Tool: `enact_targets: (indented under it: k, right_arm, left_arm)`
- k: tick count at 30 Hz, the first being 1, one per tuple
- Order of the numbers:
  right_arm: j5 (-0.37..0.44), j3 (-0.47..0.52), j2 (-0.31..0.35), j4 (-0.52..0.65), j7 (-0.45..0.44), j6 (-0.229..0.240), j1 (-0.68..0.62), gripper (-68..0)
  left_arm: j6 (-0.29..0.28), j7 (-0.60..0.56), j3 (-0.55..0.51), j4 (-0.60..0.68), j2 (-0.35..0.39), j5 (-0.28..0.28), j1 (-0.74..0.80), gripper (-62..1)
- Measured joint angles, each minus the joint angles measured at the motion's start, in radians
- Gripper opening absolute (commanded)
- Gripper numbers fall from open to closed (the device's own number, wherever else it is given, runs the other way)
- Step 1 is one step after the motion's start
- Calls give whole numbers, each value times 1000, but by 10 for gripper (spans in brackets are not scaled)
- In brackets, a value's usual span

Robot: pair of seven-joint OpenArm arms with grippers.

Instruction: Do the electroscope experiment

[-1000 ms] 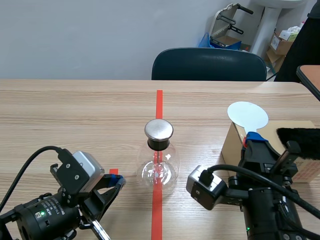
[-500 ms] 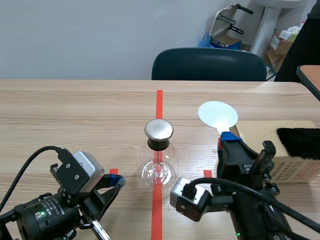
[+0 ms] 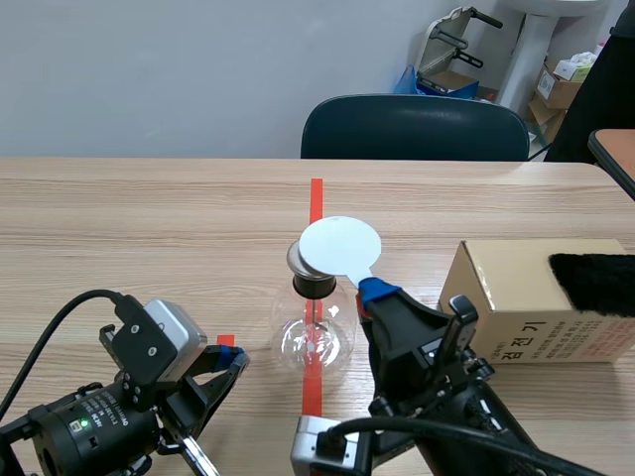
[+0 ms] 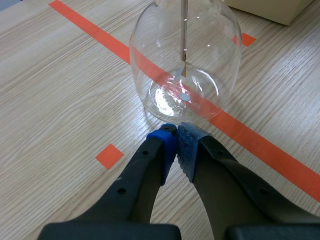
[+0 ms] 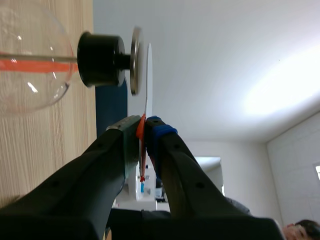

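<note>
White disc (image 3: 340, 246) pinched btwn R fingers (image 5: 172, 160), just beside electroscope cap (image 5: 135, 61).

White disc (image 3: 340, 244) close over upright glass electroscope (image 3: 316, 332)

Disc (image 3: 340, 246) just above flask (image 3: 316, 335); box (image 3: 516, 290) right.

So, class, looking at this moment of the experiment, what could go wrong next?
1. The right end effector holds the white disc right by the metal cap; a push too far might tip the glass flask.
2. The left end effector sits shut beside the flask's base and could nudge it.
</note>
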State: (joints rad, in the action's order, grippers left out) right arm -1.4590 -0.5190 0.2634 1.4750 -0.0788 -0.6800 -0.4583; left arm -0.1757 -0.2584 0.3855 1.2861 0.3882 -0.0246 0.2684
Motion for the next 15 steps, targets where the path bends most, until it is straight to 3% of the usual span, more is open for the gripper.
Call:
enact_targets:
  k: [6, 15]
  right_arm:
    - [0, 0, 0, 0, -75, 0, 0, -665]
    - [0, 0, 0, 0, -82, 0, 0, -665]
  left_arm:
    - [0, 0, 0, 0, 0, 0, 0, -567]
    - [0, 0, 0, 0, 0, 0, 0, -567]
